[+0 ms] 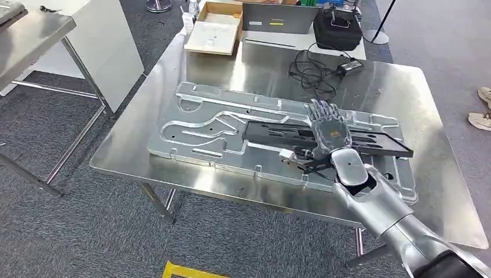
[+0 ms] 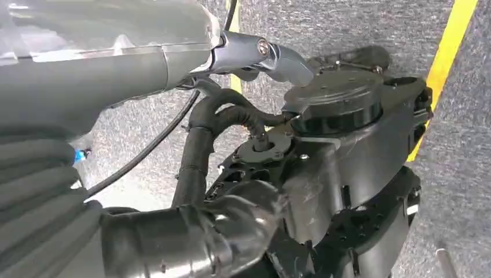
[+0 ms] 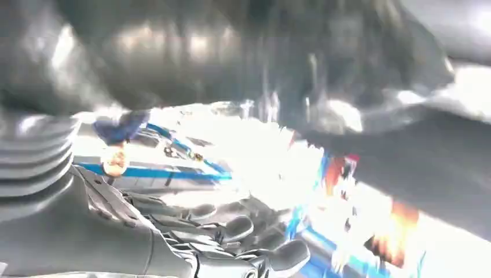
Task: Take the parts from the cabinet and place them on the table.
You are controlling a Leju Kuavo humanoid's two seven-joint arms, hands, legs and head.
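A long black part [image 1: 278, 134] lies across a large machined aluminium plate [image 1: 197, 124] on the steel table [image 1: 405, 92]. My right hand [image 1: 330, 130] is moving over the black part's right half, fingers stretched out forward and gripping nothing. The right wrist view shows those fingers [image 3: 231, 243] lying loosely apart over bright, glaring metal. My left hand [image 2: 191, 240] hangs beside my body above the carpet. Its thick grey thumb shows there, but how its fingers stand is hidden.
At the table's far edge stand an open cardboard box [image 1: 215, 29], a black case [image 1: 337, 28] and a power adapter [image 1: 350, 66] with coiled cable. Another steel table [image 1: 35, 29] stands far left. A person's shoes [image 1: 480, 119] are at the right. Yellow tape [image 1: 185, 271] marks the floor.
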